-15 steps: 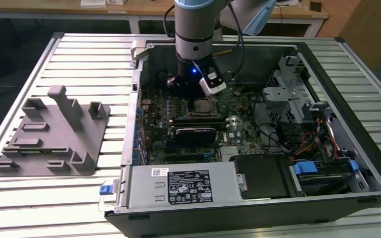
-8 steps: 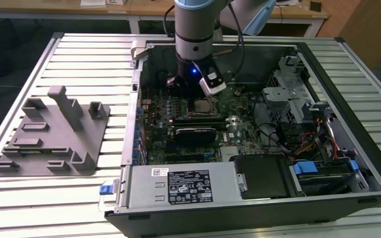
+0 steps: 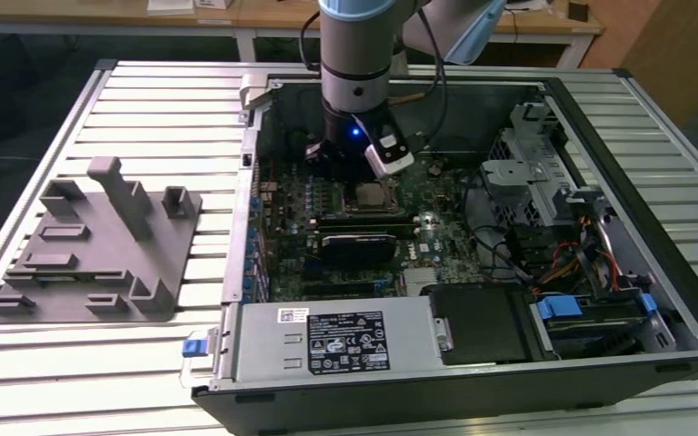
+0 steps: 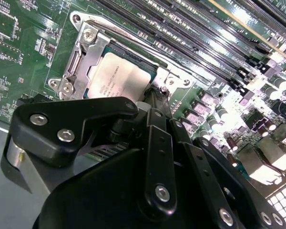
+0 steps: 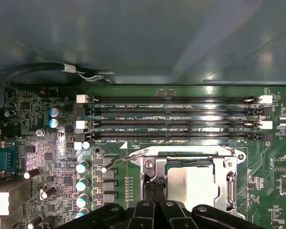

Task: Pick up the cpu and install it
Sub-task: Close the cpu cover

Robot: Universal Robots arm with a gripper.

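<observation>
— What is taking up the most room?

— A slatted metal table [image 3: 143, 100] is carrying an open computer case [image 3: 446, 404] that is lying on its side. A grey plastic fixture block [image 3: 94, 245] is standing apart from it, toward the exterior view's left. The arm [image 3: 355, 54] is reaching down into the case.

— Any writing?

— A white label [image 3: 349, 343] with black print and barcodes is sitting on the power supply [image 3: 264, 350] at the case's near wall. White lettering is running beside the memory slots [image 5: 171, 109] on the green motherboard [image 5: 271, 157].

— And the cpu?

— The cpu [image 5: 193, 186] is lying flat inside the silvery socket frame [image 5: 150, 167]. Its top plate is looking pale and metallic, glaring white in the first wrist view. In the second wrist view [image 4: 119, 76] faint dark print is showing on it, too small to make out.

— The claw?

— The claw [image 5: 153, 185] is hovering at the socket frame's edge, just beside the cpu, with its fingertips pressed together. I cannot tell whether it is touching the frame.
</observation>
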